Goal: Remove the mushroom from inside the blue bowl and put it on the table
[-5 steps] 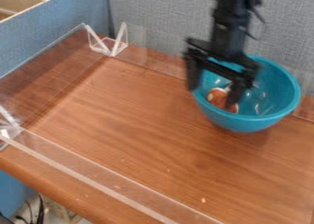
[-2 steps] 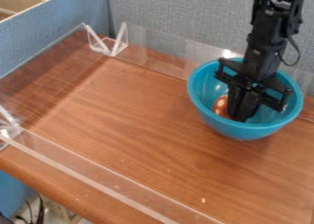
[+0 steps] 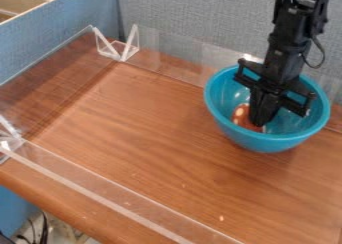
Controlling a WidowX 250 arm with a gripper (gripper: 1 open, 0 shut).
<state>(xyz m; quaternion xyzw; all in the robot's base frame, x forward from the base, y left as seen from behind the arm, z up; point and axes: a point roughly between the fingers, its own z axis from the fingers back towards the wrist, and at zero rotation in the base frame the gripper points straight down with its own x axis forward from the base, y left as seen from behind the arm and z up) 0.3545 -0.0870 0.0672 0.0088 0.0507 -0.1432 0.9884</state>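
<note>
Now the gripper [image 3: 262,116] reaches straight down into the blue bowl [image 3: 227,120] at the right of the frame, its black fingers [image 3: 259,106] drawn together into one narrow dark shape. A second ago those fingers stood wide apart above the bowl's left rim, higher and further left in the picture; a moment ago they were already inside the bowl but still somewhat spread, and since then they have clenched. The mushroom [image 3: 239,115] shows as a small orange patch on the bowl's inner floor, just left of the fingertips and touching them; whether the closed fingers actually have hold of it cannot be told, since the arm hides most of it. The bowl itself sits slightly nearer the front than it did a second ago, on the right side of the table [image 3: 120,128], close to the far clear wall. The reddish wood surface to the left of the bowl looks as it did earlier
</note>
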